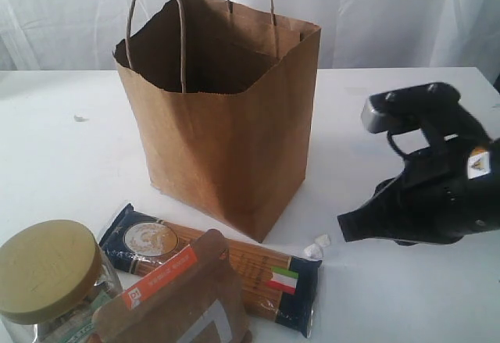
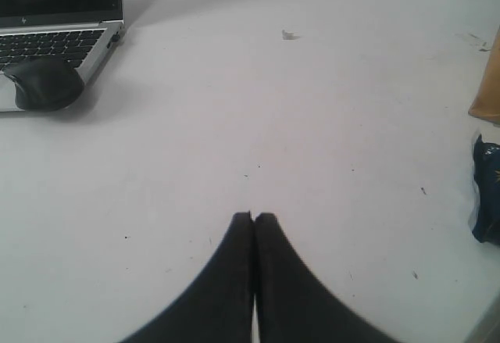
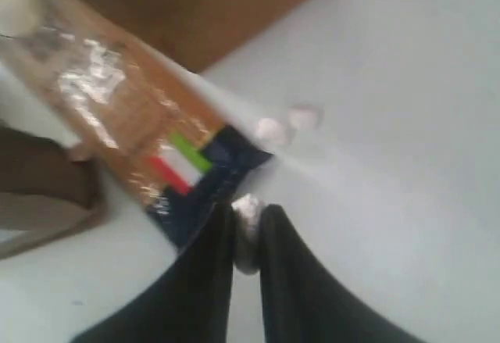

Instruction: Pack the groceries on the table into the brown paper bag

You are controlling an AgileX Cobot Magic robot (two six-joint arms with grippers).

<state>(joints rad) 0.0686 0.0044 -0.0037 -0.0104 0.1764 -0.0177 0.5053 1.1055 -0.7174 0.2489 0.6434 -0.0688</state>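
The brown paper bag (image 1: 226, 132) stands upright and open at mid-table. In front of it lies the long spaghetti pack (image 1: 234, 269), blue at both ends, with the orange-labelled brown pouch (image 1: 180, 304) leaning over it and the gold-lidded glass jar (image 1: 51, 280) at the near left. My right gripper (image 1: 344, 230) is raised near the pack's blue end (image 3: 211, 171), shut (image 3: 248, 222) on a small white wad (image 3: 248, 237). Over bare table (image 2: 312, 124), my left gripper (image 2: 255, 218) is shut on nothing. The can, carton and bottle are out of view.
Two small white scraps (image 1: 319, 245) lie on the table beside the pack's end. A laptop (image 2: 55, 23) and a black mouse (image 2: 43, 83) sit at the table's far side in the left wrist view. A white curtain hangs behind.
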